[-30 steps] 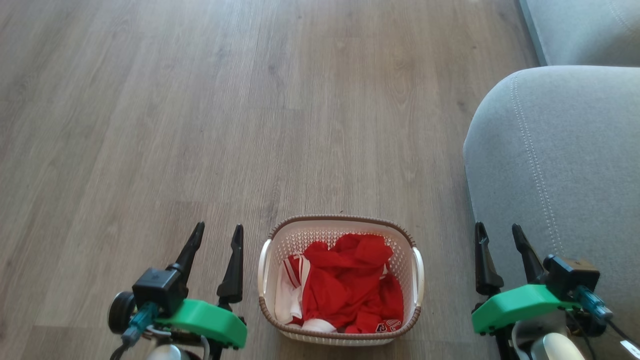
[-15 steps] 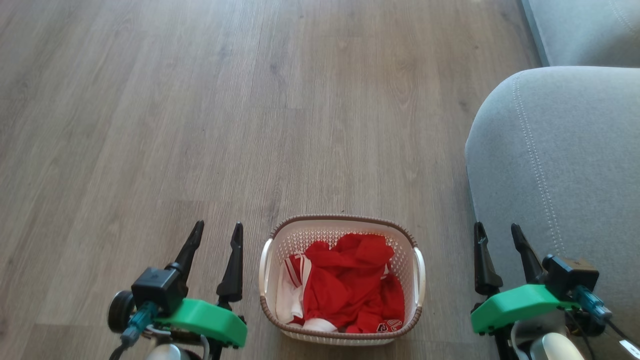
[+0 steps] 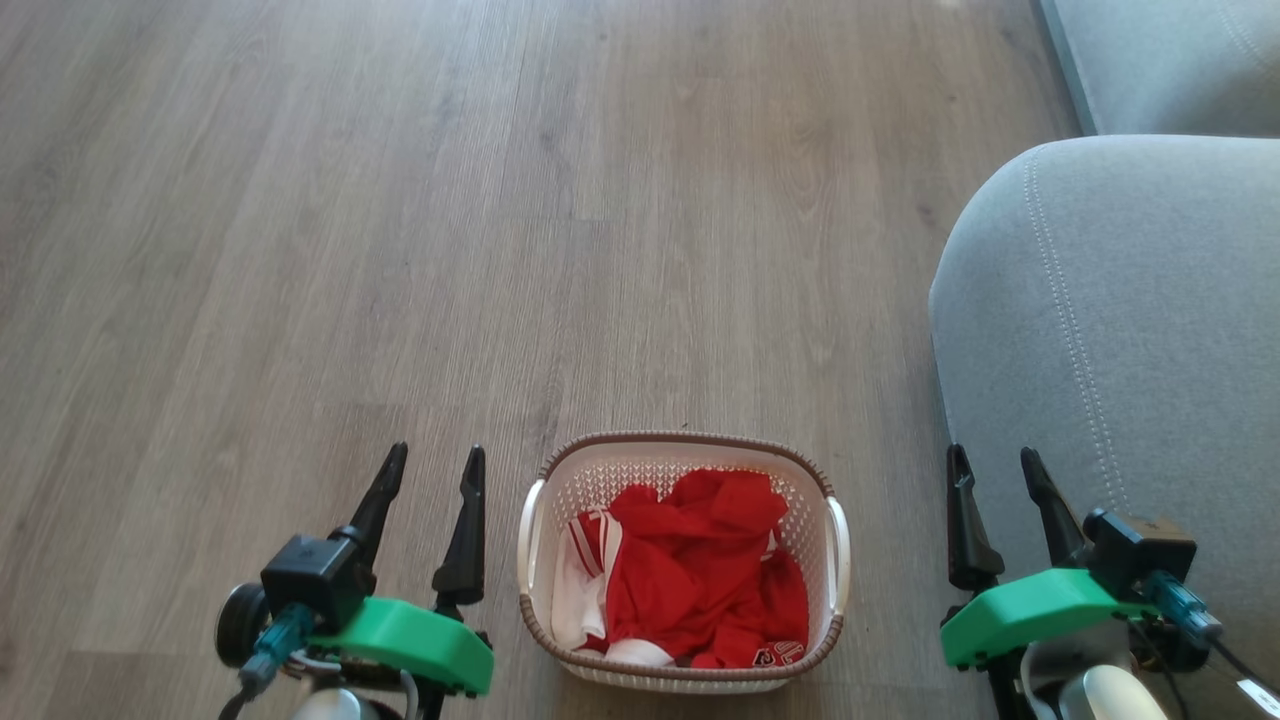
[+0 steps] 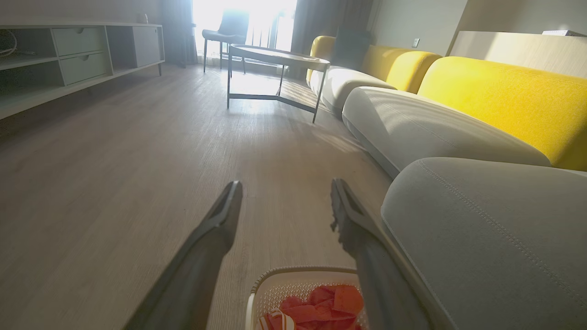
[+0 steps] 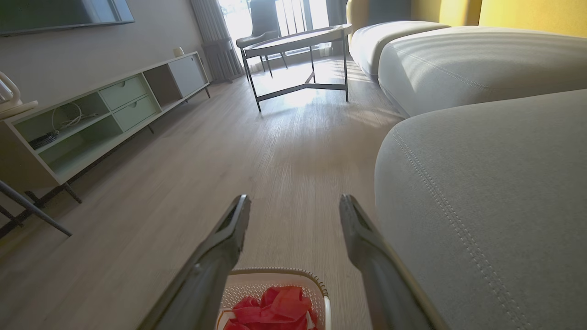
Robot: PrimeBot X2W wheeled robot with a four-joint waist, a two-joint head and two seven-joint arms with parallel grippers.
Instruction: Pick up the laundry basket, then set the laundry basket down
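The laundry basket (image 3: 800, 495) rests on the wooden floor at the bottom middle of the head view, white and perforated with a brown rim, holding red and white clothes (image 3: 690, 575). My left gripper (image 3: 430, 465) hovers open just left of it, apart from its white side handle (image 3: 527, 540). Well to the basket's right, my right gripper (image 3: 997, 465) is open over the sofa's edge. The left wrist view catches the basket (image 4: 275, 286) low between the left gripper's (image 4: 286, 197) fingers. In the right wrist view the basket (image 5: 257, 279) shows below the right gripper (image 5: 296, 208).
A grey sofa cushion (image 3: 1120, 330) crowds the right side, close to the basket. Farther off stand a metal-legged coffee table (image 4: 275, 57), a low TV cabinet (image 5: 105, 114) along the left wall and a chair (image 4: 224, 34) by the window.
The whole head picture has slid down a few pixels, so the camera shifted slightly. Basket and grippers hold the same places relative to each other.
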